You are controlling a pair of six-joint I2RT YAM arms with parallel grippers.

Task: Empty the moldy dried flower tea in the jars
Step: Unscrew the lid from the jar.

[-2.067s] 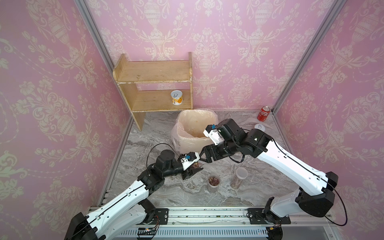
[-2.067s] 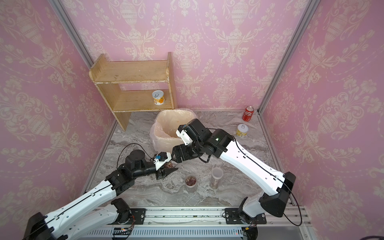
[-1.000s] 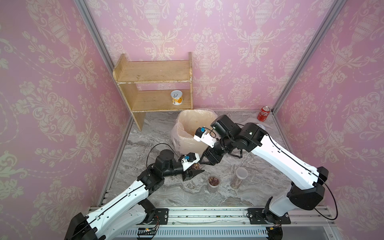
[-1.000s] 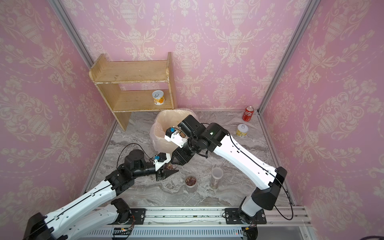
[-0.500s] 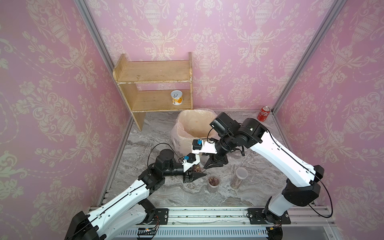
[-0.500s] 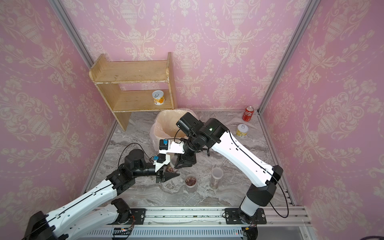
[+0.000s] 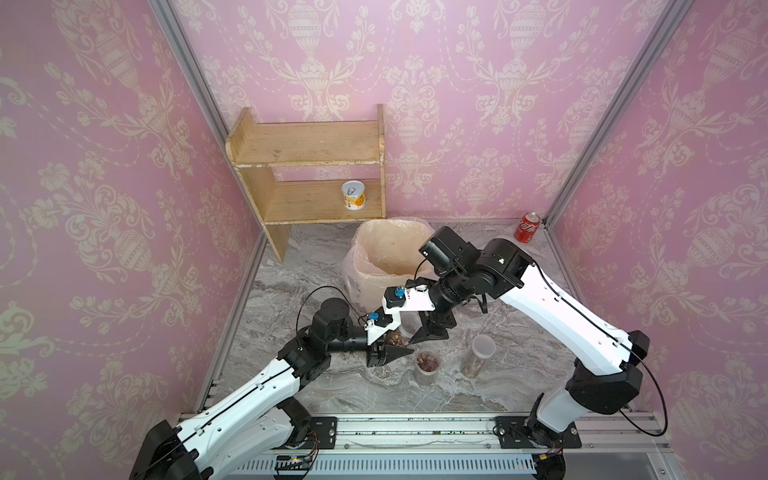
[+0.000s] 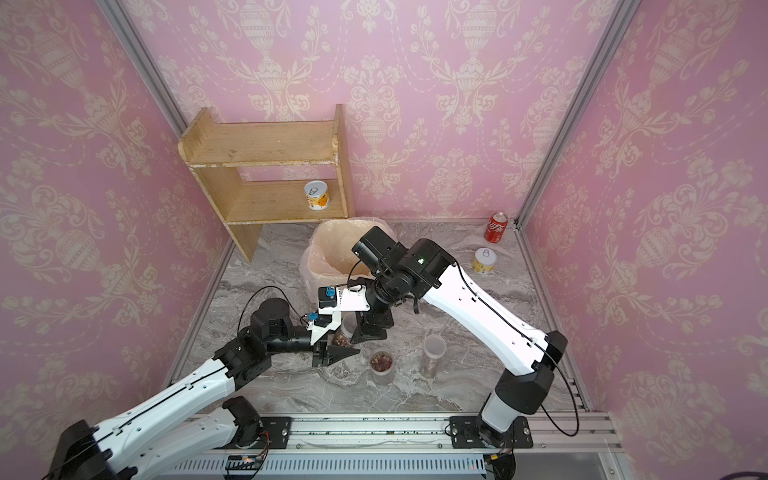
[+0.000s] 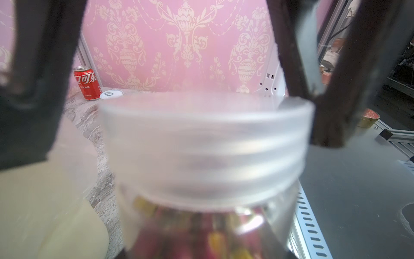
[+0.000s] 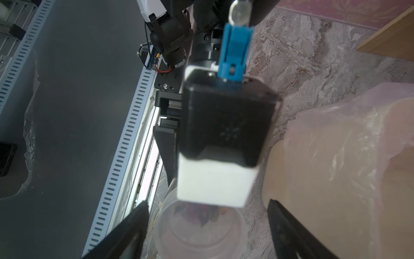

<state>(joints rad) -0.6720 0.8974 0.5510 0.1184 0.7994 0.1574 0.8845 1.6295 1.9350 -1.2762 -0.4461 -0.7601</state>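
Swung down, right gripper (image 7: 431, 335) gapes over the jar (image 7: 400, 332) the left gripper (image 7: 392, 345) clamps.

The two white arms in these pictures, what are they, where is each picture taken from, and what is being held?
They are a robot's left arm and right arm, fixed to a rail at the edge of the table, each ending in a two-finger gripper. Two pictures come from a paired camera looking down from above, showing nearly the same scene. The other two come from cameras on the wrists, close and blurry. The left gripper is shut on a small clear jar of dried flower tea, lid on. The right gripper hangs open over that lid, one finger on each side. On the table stand a short jar, a tall jar, a lined bin, a cola can and a tin; another tin sits on the wooden shelf.
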